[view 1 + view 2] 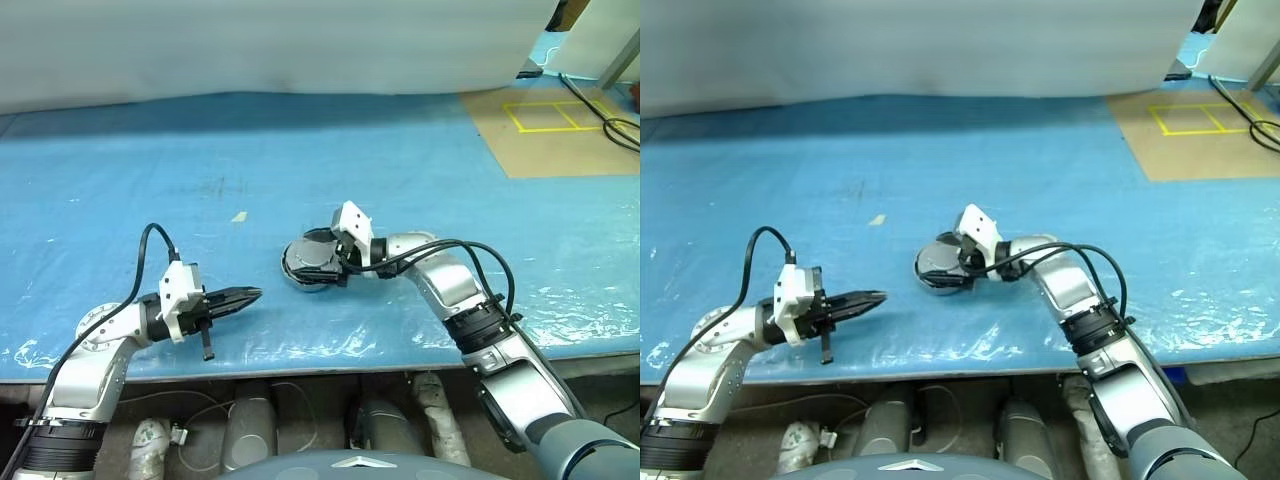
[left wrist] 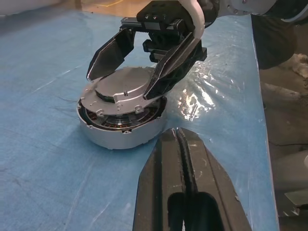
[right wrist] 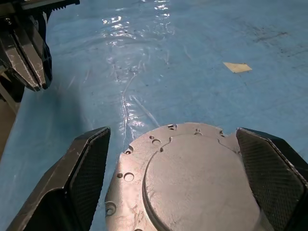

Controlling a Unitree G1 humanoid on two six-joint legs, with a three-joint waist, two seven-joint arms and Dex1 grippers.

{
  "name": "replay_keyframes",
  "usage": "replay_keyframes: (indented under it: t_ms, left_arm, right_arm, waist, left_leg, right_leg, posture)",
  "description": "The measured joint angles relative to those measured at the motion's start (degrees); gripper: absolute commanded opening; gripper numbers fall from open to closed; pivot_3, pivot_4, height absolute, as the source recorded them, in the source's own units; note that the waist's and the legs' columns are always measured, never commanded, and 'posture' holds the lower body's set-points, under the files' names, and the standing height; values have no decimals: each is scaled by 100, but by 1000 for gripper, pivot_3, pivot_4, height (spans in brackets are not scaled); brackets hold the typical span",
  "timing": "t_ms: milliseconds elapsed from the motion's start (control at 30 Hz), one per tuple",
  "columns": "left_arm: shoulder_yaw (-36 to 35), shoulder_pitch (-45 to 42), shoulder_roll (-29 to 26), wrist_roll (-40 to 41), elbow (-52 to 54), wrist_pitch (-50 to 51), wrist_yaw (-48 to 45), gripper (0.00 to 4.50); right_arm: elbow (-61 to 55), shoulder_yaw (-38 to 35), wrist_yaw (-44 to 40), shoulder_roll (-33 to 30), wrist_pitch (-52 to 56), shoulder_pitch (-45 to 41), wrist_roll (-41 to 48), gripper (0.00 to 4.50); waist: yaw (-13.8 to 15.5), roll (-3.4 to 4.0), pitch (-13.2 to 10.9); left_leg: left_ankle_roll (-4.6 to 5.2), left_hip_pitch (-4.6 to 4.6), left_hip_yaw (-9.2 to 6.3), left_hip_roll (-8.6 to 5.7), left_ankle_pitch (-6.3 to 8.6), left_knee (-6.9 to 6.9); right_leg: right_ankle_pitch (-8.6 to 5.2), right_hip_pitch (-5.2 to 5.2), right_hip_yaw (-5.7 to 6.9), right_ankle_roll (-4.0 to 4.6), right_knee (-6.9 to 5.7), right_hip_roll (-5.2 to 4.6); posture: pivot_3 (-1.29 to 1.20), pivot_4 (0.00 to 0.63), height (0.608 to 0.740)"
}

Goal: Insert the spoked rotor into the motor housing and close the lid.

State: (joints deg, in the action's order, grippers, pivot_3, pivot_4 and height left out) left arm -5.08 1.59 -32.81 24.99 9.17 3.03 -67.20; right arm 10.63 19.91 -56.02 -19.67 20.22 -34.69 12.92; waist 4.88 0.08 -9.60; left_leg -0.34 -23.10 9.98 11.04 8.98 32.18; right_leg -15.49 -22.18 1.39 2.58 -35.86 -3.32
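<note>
The motor housing (image 2: 113, 134), a round grey shell, sits on the blue table near its front middle. A flat grey lid (image 2: 122, 89) lies on it, slightly askew, and copper windings show under its edge. The spoked rotor is hidden. My right gripper (image 2: 120, 85) is open, with one black finger (image 3: 86, 178) on each side of the lid (image 3: 192, 178) and small gaps between. My left gripper (image 1: 238, 297) is shut with nothing in it, held level well above the table, a short way left of the housing (image 1: 308, 265) and pointing at it.
A small scrap of tape (image 1: 239, 216) lies behind the housing. A brown board (image 1: 560, 130) with a yellow taped square and black cables lies at the back right. A white sheet closes off the back. The table's front edge (image 1: 330, 360) runs just below both grippers.
</note>
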Motion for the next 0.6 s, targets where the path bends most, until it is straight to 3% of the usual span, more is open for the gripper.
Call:
replay_keyframes:
  t_ms: [433,567,600]
  left_arm:
    - [220,-317,-109,-78,50,57,185,48]
    - [233,-293,-170,-106,51,53,192,48]
    - [240,-260,-224,-119,53,52,180,48]
  right_arm:
    - [451,62,-128,-13,-810,22,-637,4355]
    - [440,64,-199,-5,-1016,107,-659,3486]
    - [440,59,-214,-7,-1025,107,-662,3079]
  waist:
    - [-83,-1,1]
    - [-88,-1,1]
    - [-88,-2,1]
  left_leg:
    - [1,2,0,1,0,2]
    - [1,4,0,2,0,3]
    - [2,5,0,2,0,3]
  right_leg:
    - [0,0,-2,0,-5,2]
    - [0,2,-2,1,-6,1]
    - [0,2,-2,1,-6,1]
  posture:
    - [0,150,740]
    - [0,150,740]
    - [0,150,740]
